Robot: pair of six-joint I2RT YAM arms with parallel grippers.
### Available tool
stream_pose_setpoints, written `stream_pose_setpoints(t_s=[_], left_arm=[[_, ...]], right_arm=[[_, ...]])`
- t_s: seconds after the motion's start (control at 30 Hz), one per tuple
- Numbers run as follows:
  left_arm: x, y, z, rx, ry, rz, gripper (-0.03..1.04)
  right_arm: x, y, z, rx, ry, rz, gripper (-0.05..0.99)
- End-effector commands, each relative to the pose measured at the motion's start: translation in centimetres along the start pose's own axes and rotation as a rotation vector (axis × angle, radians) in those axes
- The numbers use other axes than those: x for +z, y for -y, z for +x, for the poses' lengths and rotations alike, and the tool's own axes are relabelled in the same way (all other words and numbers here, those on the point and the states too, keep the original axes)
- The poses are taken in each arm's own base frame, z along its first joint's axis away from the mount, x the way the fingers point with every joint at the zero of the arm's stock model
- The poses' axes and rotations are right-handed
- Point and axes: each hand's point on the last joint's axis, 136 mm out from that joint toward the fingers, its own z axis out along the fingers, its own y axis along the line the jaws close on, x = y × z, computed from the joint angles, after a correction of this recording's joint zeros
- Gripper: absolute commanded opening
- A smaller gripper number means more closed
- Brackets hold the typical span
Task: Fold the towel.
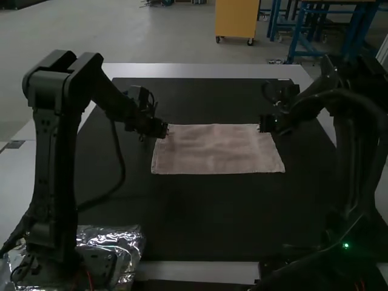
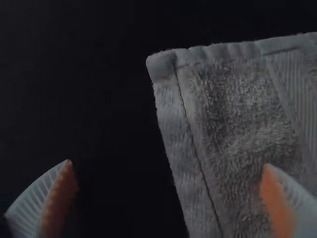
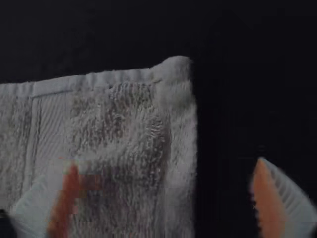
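Observation:
The pale towel [image 1: 217, 150] lies spread flat on the dark mat, its long sides running across the high view. My left gripper [image 1: 162, 130] is at its far left corner, and my right gripper [image 1: 262, 126] is at the far right corner. In the left wrist view the left gripper [image 2: 168, 198] stands open, one finger over the mat and the other over the towel [image 2: 237, 124]. The right wrist view has the right gripper [image 3: 163, 198] open, its fingers on either side of the edge of the towel [image 3: 119, 134].
The black mat [image 1: 212, 218] covers most of the pale table [image 1: 206, 71]. A crinkled silver foil sheet [image 1: 130, 242] lies around the left arm's base, at the near left.

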Motion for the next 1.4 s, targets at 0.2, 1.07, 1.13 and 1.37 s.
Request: stream_pose_setpoints(t_s=[0.2,1.07,1.13,1.37], left_arm=[[0.7,1.6,1.3,-0.015,-0.043,0.101,0.02],[-6.5,1.4,-4.1,-0.014,0.094,0.142,0.02],[-7.0,1.3,-3.8,-0.007,0.093,0.139,0.02],[-9.2,1.6,-2.9,0.011,0.095,0.140,0.02]], right_arm=[[-0.2,-0.8,2.4,0.012,-0.061,-0.105,-0.01],[-8.2,1.0,-3.5,0.032,0.087,-0.132,-0.02],[-8.7,1.5,-2.8,0.033,0.076,-0.130,-0.02],[-10.7,2.0,-1.1,0.036,0.060,-0.148,-0.02]])
